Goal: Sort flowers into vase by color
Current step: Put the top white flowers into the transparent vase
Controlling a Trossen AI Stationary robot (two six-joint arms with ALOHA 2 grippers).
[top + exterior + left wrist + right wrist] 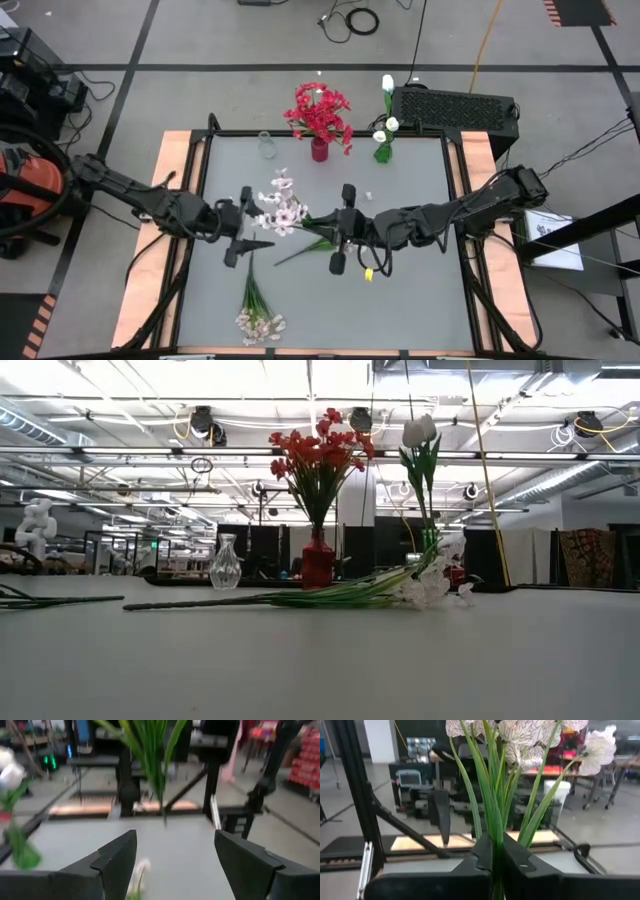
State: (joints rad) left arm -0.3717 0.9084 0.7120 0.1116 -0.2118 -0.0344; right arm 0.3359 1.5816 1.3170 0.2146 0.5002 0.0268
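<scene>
The right tool (pixel 341 228) is clenched on the stem of a pale pinkish-white flower spray (pixel 282 208), whose blossoms lie over the middle of the grey tabletop (pixel 420 290) and whose green leaves rise between the fingers in the right wrist view. The left tool (pixel 240 226) sits just beside those blossoms, its fingers (pixel 119 857) spread wide and holding nothing. A second pale spray (pixel 258 312) lies near the front edge. At the back stand a red vase of red flowers (pixel 320 113), a green vase with white buds (pixel 385 125) and a clear glass vase (pixel 266 146).
</scene>
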